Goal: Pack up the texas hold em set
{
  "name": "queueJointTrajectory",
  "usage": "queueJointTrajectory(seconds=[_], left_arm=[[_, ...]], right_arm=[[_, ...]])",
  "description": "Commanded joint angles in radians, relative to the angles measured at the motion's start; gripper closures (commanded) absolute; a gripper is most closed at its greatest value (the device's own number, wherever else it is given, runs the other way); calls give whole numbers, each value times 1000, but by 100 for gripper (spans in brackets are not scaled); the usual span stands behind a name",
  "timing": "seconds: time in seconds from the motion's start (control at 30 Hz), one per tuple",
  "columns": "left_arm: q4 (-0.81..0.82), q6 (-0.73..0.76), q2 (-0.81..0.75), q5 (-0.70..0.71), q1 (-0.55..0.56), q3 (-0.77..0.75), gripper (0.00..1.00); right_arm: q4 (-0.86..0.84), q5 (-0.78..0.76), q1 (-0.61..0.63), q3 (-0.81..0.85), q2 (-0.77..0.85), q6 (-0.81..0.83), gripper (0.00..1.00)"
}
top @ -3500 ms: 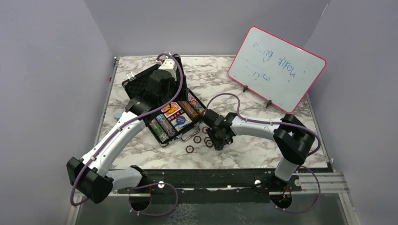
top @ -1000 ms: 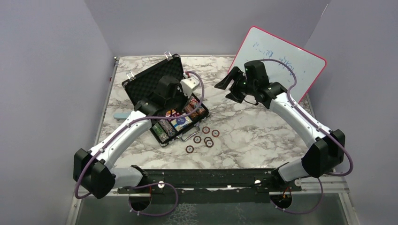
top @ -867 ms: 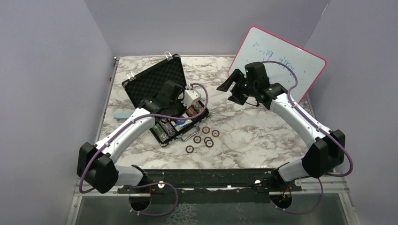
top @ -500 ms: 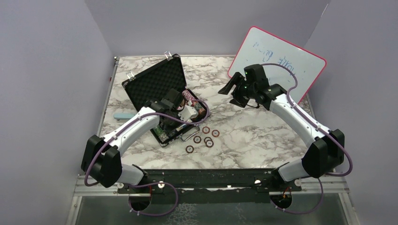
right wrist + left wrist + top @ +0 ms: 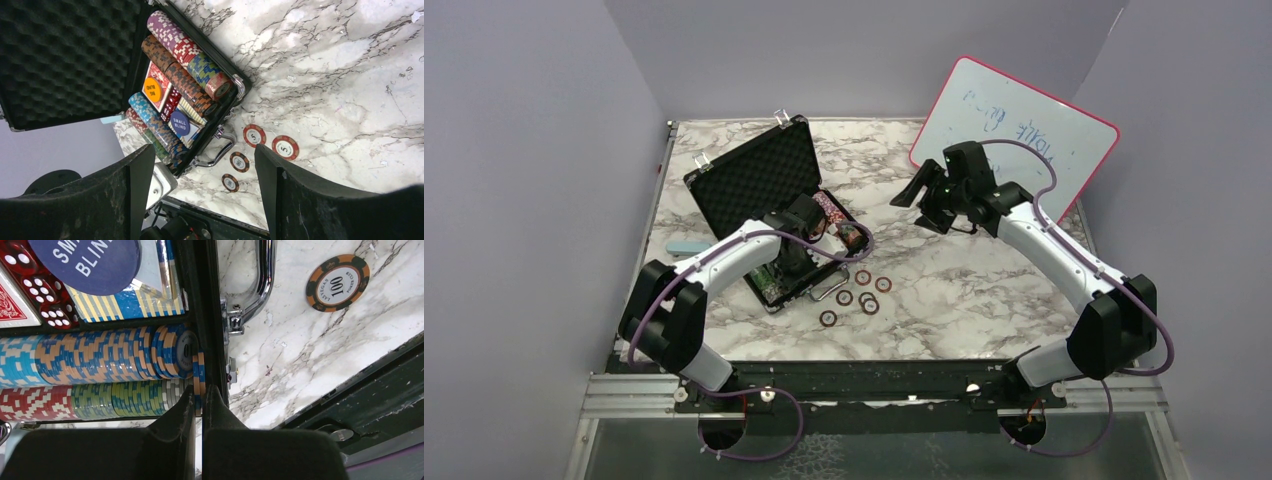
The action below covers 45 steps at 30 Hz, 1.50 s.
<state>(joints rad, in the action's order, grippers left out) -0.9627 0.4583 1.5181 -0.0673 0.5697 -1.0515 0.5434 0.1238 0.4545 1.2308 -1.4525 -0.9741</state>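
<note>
marble table (image 5: pixel 964 290), open briefcase (image 5: pixel 754 175), loose chips (image 5: pixel 862 277), whiteboard (image 5: pixel 1014 140)

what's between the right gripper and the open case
Only bare marble table, as the top view shows. The right gripper hangs apart from the open case, and the loose chips lie nearer the arms, off that stretch.

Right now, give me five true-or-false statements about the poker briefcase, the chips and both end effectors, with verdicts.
1. The poker briefcase has its lid open. True.
2. The right end effector is shut on a chip. False: it is open and empty, above the marble table.
3. Loose poker chips lie on the marble table beside the briefcase's handle. True.
4. The Small Blind button lies on the table. False: it sits inside the briefcase.
5. The left end effector is shut. True.
</note>
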Motion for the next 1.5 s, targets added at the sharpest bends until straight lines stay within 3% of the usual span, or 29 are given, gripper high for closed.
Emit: queueJointTrajectory(seconds=[0.0,0.27,0.4,0.5,0.6,0.73,0.93,1.13,1.3,1.47], left_arm=[[-2,-18,17,46,2,-25,100],[24,-73,58,210,3,-33,99],[24,-90,77,219,3,-49,96],[25,-98,78,207,3,-58,88],[25,-107,72,167,2,-65,68],[27,-119,63,148,3,-76,59],[27,-118,37,147,1,-90,61],[58,-136,-21,101,-9,-152,66],[201,-228,-111,180,-45,-200,65],[423,-349,-238,263,-82,-224,64]], right_arm=[[3,-24,-14,-17,21,22,25],[-8,-9,-30,-22,19,29,25],[-9,0,-35,-24,16,32,25],[-11,4,-37,-27,16,33,25],[-13,8,-40,-28,17,36,25],[-16,15,-42,-27,13,38,25],[-21,18,-43,-27,10,55,25],[-26,24,-43,-38,-3,172,26],[-59,54,-41,-85,-7,300,34],[-48,49,27,-127,-35,440,33]])
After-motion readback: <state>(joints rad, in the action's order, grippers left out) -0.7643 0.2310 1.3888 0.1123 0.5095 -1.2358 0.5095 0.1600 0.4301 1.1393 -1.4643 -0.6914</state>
